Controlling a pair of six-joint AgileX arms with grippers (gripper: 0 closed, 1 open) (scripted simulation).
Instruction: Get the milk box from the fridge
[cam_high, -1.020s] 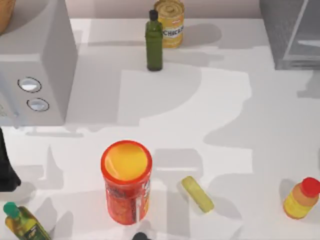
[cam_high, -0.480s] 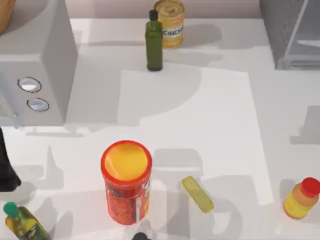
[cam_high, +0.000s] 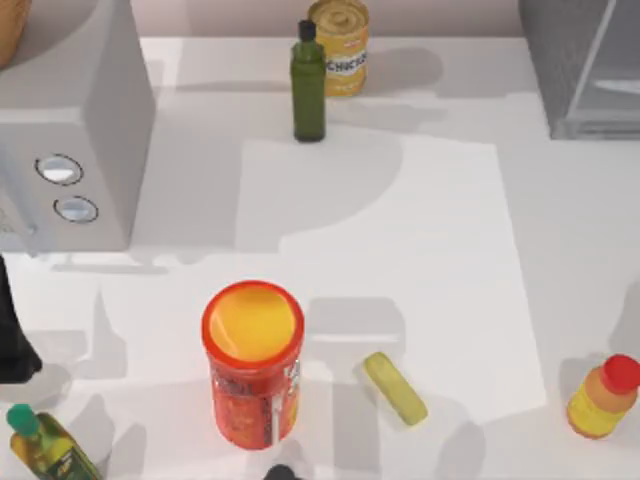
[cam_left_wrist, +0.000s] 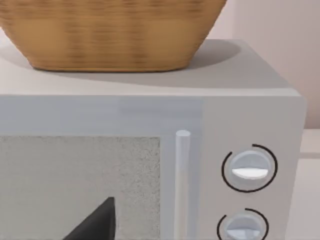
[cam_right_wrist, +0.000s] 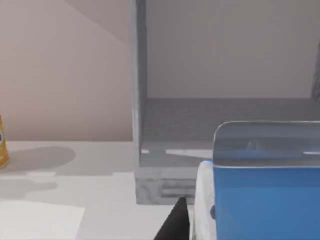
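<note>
The milk box (cam_right_wrist: 265, 200) looms close in the right wrist view, blue-faced with a pale top and a white side. It hangs in front of the fridge (cam_right_wrist: 137, 125), outside the open, bare compartment. My right gripper (cam_right_wrist: 235, 222) is around the box, and one dark finger (cam_right_wrist: 176, 220) shows beside its white side. The same fridge (cam_high: 585, 70) stands at the table's back right in the top view. My left arm (cam_high: 10, 340) is parked at the left edge, with a dark fingertip (cam_left_wrist: 97, 222) in front of the microwave door.
A light grey microwave (cam_high: 70, 130) carrying a wicker basket (cam_left_wrist: 110, 30) fills the back left. A green bottle (cam_high: 308, 85) and a yellow can (cam_high: 340, 40) stand at the back. In front are an orange canister (cam_high: 253, 360), a yellow oblong (cam_high: 395, 388), a red-capped yellow bottle (cam_high: 603, 398) and an oil bottle (cam_high: 45, 445).
The arm's shadow on the right side of the table has slid from near the fridge toward the front edge. Nothing on the table moved.
</note>
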